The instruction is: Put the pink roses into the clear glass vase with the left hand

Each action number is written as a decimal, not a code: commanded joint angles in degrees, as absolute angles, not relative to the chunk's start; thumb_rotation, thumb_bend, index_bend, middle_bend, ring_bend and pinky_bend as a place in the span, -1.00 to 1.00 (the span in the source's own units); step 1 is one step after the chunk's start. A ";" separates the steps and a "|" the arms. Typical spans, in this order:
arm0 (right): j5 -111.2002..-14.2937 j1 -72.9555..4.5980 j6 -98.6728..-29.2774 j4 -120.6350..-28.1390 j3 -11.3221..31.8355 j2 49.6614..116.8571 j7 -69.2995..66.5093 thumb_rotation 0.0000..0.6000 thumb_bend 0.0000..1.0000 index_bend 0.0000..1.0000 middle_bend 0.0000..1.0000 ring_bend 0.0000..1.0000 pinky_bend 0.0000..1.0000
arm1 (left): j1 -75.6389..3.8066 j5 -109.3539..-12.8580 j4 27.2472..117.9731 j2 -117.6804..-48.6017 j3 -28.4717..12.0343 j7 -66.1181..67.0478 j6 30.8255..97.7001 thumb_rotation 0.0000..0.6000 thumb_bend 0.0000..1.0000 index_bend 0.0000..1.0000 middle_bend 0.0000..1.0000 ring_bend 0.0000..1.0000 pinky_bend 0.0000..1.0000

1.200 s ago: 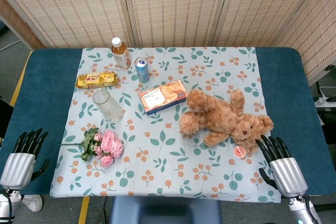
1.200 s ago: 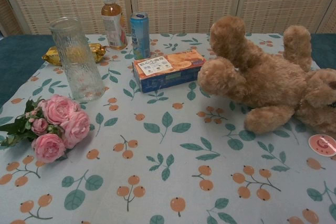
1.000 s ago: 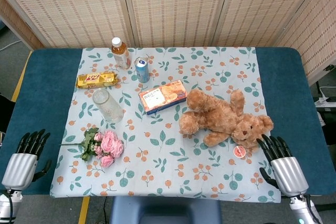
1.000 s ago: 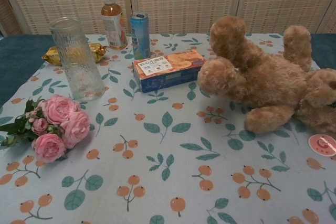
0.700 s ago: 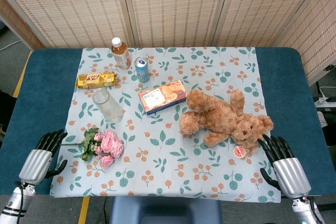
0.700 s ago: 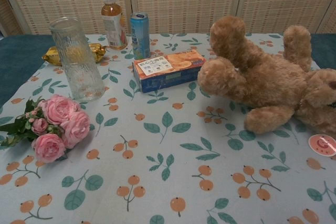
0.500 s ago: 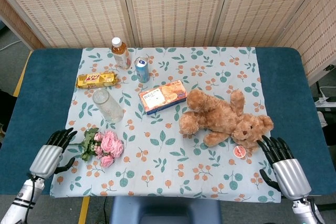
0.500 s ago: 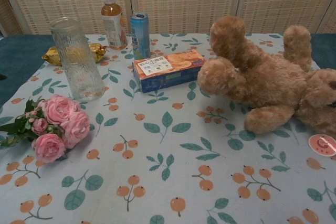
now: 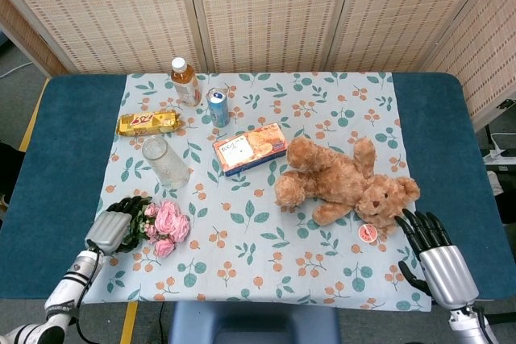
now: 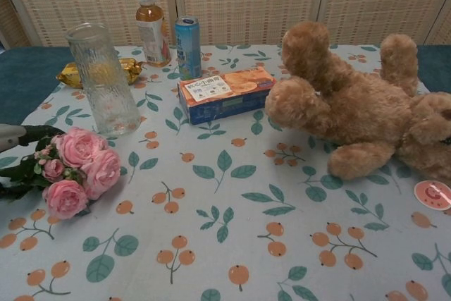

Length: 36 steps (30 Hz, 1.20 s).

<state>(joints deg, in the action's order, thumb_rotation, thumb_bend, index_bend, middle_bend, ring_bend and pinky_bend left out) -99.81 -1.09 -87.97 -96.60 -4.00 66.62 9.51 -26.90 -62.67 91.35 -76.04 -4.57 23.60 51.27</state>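
1. The pink roses [image 9: 165, 227] lie flat on the leafy cloth [image 9: 258, 271], near the front left of the surface [image 9: 64, 142].
2. The left hand [image 9: 115, 227] sits right over the green stems and leaves of the roses. Its dark fingers [image 9: 133, 209] reach over the leaves. I cannot tell if they really grip the stems.
3. In the chest view only a bit of the left hand shows at the left edge, touching the leaves beside the roses [image 10: 77, 167].
4. The clear glass vase [image 9: 165, 163] stands upright just behind the roses. There is nothing in it.
5. The right hand [image 9: 431, 255] is at the front right of the surface. Its fingers are spread apart and hold nothing.
6. A small round pink thing [image 9: 368, 233] lies just beside the right hand's fingers.
7. A brown teddy bear [image 9: 343, 181] lies on its side in the middle right.
8. An orange cookie box [image 9: 250, 148] lies between the vase and the bear.
9. A blue can [image 9: 218, 108] and a tea bottle [image 9: 185, 80] stand at the back. A yellow snack pack [image 9: 148, 122] lies to their left.
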 commanded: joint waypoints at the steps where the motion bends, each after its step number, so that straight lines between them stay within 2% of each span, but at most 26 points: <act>1: -99.55 -1.20 -87.40 -96.74 -4.11 66.55 9.74 1.00 -0.42 -1.00 -1.00 -1.00 -1.00 | -29.03 -60.74 90.37 -78.08 -4.83 25.85 50.18 1.00 -0.26 -1.00 -1.00 -1.00 -0.66; 5: -99.21 -1.34 -86.75 -96.93 -4.11 66.57 10.15 1.00 -0.42 -1.00 -1.00 -1.00 -1.00 | -30.34 -61.81 88.87 -79.95 -4.79 24.91 49.76 1.00 -0.27 -0.99 -0.93 -0.99 -0.66; 8: -98.80 -1.40 -86.29 -97.12 -4.10 66.56 10.52 1.00 -0.42 -1.00 -1.00 -1.00 -1.00 | -31.10 -63.54 87.88 -81.02 -4.59 23.80 49.72 1.00 -0.28 -0.90 -0.83 -0.93 -0.66; 10: -98.64 -1.43 -86.07 -97.25 -4.10 66.53 10.76 1.00 -0.42 -1.00 -1.00 -1.00 -1.00 | -31.38 -64.71 87.04 -81.67 -4.48 23.26 50.20 1.00 -0.28 -0.73 -0.68 -0.82 -0.66; 13: -98.27 -1.51 -85.68 -97.40 -4.02 66.53 11.06 1.00 -0.42 -1.00 -1.00 -1.00 -1.00 | -31.02 -67.74 85.13 -83.39 -4.40 20.73 52.63 1.00 -0.18 -0.28 -0.22 -0.57 -0.66; 15: -98.08 -1.57 -85.42 -97.50 -4.03 66.46 11.11 1.00 -0.42 -1.00 -1.00 -1.00 -1.00 | -30.32 -70.23 83.75 -84.60 -4.63 17.91 55.23 1.00 -0.10 -0.05 0.02 -0.42 -0.66; 19: -98.01 -1.65 -85.14 -97.72 -4.13 66.20 10.95 1.00 -0.42 -1.00 -1.00 -1.00 -1.00 | -28.08 -77.07 79.87 -86.87 -5.00 7.32 62.61 1.00 0.02 0.21 0.29 -0.23 -0.64; 24: -98.12 -1.60 -85.31 -97.87 -4.15 65.99 10.71 1.00 -0.42 -1.00 -1.00 -1.00 -1.00 | -25.54 -81.73 75.89 -87.58 -5.33 -3.38 70.17 1.00 0.11 0.33 0.41 -0.15 -0.63; 28: -98.04 -1.49 -85.58 -97.92 -4.07 65.88 10.57 1.00 -0.42 -1.00 -1.00 -1.00 -1.00 | -22.90 -84.28 76.60 -86.41 -7.01 -15.86 77.87 1.00 0.12 0.36 0.46 -0.10 -0.60; 32: -97.79 -1.56 -85.36 -97.92 -3.97 65.92 10.59 1.00 -0.42 -1.00 -1.00 -1.00 -1.00 | -20.23 -84.43 83.51 -83.56 -12.80 -42.22 86.42 1.00 0.12 0.41 0.51 -0.09 -0.62; 35: -97.80 -1.66 -85.06 -97.93 -4.03 65.99 10.77 1.00 -0.42 -1.00 -1.00 -1.00 -1.00 | -20.52 -83.54 86.90 -81.08 -17.58 -60.11 87.82 1.00 0.14 0.44 0.55 -0.08 -0.66; 36: -97.81 -1.67 -85.02 -97.95 -4.05 66.03 10.86 1.00 -0.42 -1.00 -1.00 -1.00 -1.00 | -21.20 -83.28 86.29 -80.85 -18.96 -61.60 87.77 1.00 0.14 0.44 0.54 -0.09 -0.68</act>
<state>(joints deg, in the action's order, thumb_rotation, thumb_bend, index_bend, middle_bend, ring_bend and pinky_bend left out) -97.81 -1.66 -85.03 -97.94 -4.04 66.02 10.86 -22.75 -82.79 81.21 -84.45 -10.78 -37.66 80.66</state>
